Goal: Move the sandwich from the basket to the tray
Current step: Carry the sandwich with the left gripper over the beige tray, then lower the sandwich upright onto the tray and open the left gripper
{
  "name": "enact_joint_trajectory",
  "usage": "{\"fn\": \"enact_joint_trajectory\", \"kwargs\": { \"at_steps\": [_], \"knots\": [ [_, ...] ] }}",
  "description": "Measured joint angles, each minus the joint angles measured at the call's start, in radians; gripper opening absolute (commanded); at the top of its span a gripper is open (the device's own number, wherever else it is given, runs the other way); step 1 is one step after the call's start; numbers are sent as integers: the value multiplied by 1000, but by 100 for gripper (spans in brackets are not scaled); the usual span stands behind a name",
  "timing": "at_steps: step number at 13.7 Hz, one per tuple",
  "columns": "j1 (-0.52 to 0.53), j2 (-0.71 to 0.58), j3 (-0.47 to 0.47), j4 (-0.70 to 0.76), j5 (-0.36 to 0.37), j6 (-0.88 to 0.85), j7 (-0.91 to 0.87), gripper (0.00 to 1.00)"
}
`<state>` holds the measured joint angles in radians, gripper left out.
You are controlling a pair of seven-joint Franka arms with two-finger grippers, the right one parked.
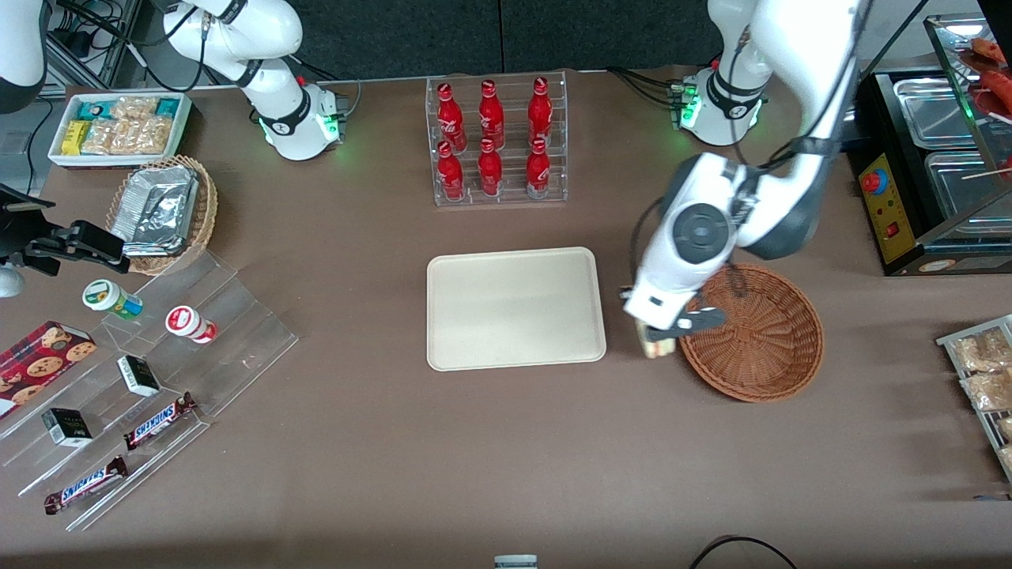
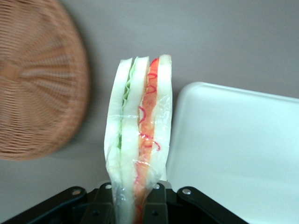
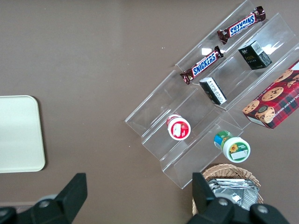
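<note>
My left gripper (image 1: 658, 338) hangs above the table in the gap between the reddish-brown wicker basket (image 1: 759, 336) and the cream tray (image 1: 514, 308). It is shut on the sandwich (image 2: 140, 135), a wrapped wedge of white bread with a red and green filling, gripped at one end. In the front view only a bit of the sandwich (image 1: 656, 346) shows under the hand. The basket (image 2: 37, 88) looks empty. The tray (image 2: 238, 149) is bare and lies beside the sandwich.
A clear rack of red bottles (image 1: 496, 142) stands farther from the front camera than the tray. A tan basket with foil containers (image 1: 162, 212), a white snack bin (image 1: 118, 126) and a clear stepped shelf with snacks (image 1: 134, 395) lie toward the parked arm's end. A food warmer (image 1: 941, 174) stands toward the working arm's end.
</note>
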<state>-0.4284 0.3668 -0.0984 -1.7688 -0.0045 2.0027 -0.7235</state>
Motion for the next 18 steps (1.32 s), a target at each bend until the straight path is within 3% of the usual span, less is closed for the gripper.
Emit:
{"fn": "enact_joint_trajectory", "kwargs": {
  "at_steps": [7, 17, 18],
  "knots": [
    [-211, 240, 0, 263, -19, 1, -50, 0],
    [-291, 405, 1, 341, -19, 65, -104, 0],
    [-291, 411, 1, 343, -19, 65, -106, 39]
  ]
}}
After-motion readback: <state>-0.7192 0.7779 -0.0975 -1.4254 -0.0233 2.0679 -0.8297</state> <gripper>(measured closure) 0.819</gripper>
